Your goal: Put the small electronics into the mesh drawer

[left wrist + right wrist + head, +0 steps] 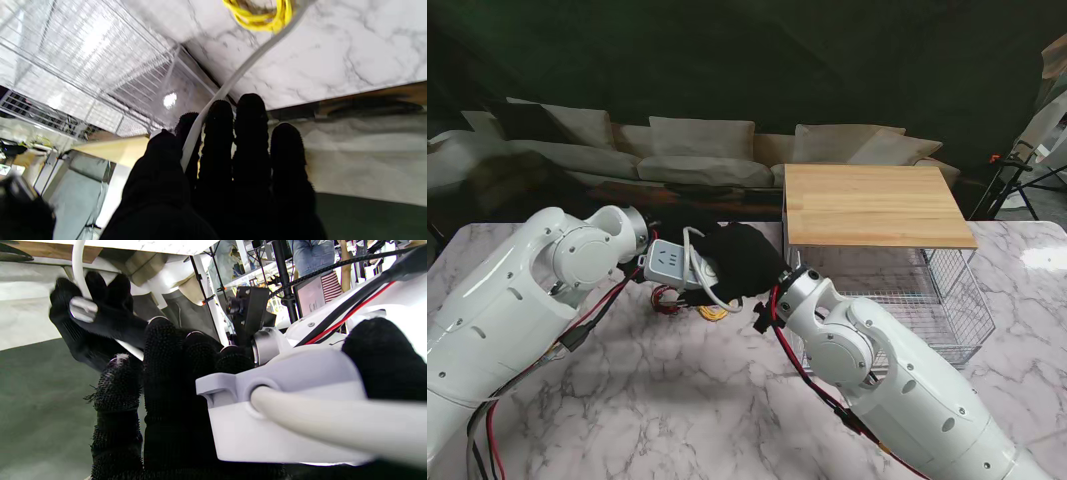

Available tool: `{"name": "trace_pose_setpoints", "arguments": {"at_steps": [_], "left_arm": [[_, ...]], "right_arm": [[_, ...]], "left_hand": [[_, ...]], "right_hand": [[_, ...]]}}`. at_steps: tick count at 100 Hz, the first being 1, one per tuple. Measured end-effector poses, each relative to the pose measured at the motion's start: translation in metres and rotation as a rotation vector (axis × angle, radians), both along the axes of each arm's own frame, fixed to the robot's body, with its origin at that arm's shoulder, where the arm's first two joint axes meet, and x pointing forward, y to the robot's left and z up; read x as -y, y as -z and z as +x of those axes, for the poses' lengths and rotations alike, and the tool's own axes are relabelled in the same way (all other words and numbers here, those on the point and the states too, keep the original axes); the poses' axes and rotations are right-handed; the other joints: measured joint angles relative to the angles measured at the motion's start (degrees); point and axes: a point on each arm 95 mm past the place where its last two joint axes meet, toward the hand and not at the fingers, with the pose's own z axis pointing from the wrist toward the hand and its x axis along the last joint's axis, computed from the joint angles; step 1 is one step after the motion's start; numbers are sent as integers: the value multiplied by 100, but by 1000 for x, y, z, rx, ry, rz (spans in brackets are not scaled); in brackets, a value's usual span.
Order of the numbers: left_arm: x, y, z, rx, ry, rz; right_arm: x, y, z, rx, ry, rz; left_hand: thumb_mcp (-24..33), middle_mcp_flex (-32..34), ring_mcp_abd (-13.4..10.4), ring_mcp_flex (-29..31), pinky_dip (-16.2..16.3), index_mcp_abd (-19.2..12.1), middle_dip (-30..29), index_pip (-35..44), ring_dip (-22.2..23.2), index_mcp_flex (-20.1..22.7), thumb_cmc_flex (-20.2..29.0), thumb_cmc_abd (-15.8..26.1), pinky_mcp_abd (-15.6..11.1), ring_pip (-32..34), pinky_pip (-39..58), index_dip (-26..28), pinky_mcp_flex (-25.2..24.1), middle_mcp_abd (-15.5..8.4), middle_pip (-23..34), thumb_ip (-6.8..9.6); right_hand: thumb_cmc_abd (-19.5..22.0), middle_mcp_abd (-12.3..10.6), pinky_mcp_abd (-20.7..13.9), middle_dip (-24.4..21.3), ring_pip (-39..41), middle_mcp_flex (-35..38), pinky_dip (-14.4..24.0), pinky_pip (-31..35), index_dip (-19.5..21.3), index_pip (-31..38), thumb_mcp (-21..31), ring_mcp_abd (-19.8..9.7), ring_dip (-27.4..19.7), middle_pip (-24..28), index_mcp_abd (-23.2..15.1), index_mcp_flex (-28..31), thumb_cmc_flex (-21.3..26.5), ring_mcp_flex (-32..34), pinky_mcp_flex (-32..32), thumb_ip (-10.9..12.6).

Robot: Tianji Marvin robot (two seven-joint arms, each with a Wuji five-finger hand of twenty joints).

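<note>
Both arms are glossy white shells built of rounded segments, each joint capped by a flat round disc with small dark screws set around it. The left arm (517,300) carries loose red and black cables along its side nearest the wooden-topped mesh drawer (879,205); the right arm (897,385) has a like red-and-black bundle on its side away from that drawer. The left hand (745,262) and right hand (173,400) are covered in black knitted gloves with a nubbly texture. A silver metal ring shows at the right wrist.

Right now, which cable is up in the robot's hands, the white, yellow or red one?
The white cable of the power strip. The yellow cable and red cable lie coiled on the table.
</note>
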Motion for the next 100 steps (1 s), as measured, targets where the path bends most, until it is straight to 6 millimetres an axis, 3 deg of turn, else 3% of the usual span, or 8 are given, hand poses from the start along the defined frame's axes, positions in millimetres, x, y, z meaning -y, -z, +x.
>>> {"name": "trace_pose_setpoints", "arguments": {"at_steps": [27,55,77,91,100], "left_arm": [[3,3,-9,-71,70,55],[1,19,-18,-61,80,67],[4,33,-15,-103,67,62],[5,34,-19,-104,116,80],[0,36,-21,-78,101,79]], "right_arm": [[7,-11,4,42,65,52],[19,-19,14,55,153,81],[21,-22,16,59,178,109],[27,-26,20,82,211,114],[32,-29,22,90,236,113]], "left_hand": [[0,0,-38,0,65,-68,220,187,211,-2,16,0,0,172,1,274,-49,-38,139,0],[-2,-136,-2,-236,70,32,137,-622,56,-182,-262,-1,128,-169,1,-660,-281,-53,-292,0],[0,-163,43,-233,136,-152,135,-52,126,-47,-165,-1,206,-164,1,-160,-281,-52,-294,0],[0,-163,43,-233,137,-187,147,116,123,-54,-4,-23,206,-163,1,-21,-264,-186,-294,0],[89,-163,32,-233,137,-41,666,-321,123,-262,48,-321,200,-162,1,-562,-228,-198,-300,51]], "right_hand": [[0,0,0,0,0,0,0,0,0,1,0,0,1,0,0,0,0,0,6,0],[0,0,4,1,0,1,0,0,1,2,0,1,2,2,0,3,0,0,8,1],[0,0,8,1,0,1,0,0,1,2,0,2,2,3,0,3,0,0,12,1],[0,0,8,1,0,1,-1,0,2,2,0,2,2,5,0,3,0,0,12,1],[0,0,9,1,0,1,-2,0,2,2,0,2,2,6,0,3,0,0,12,1]]}}
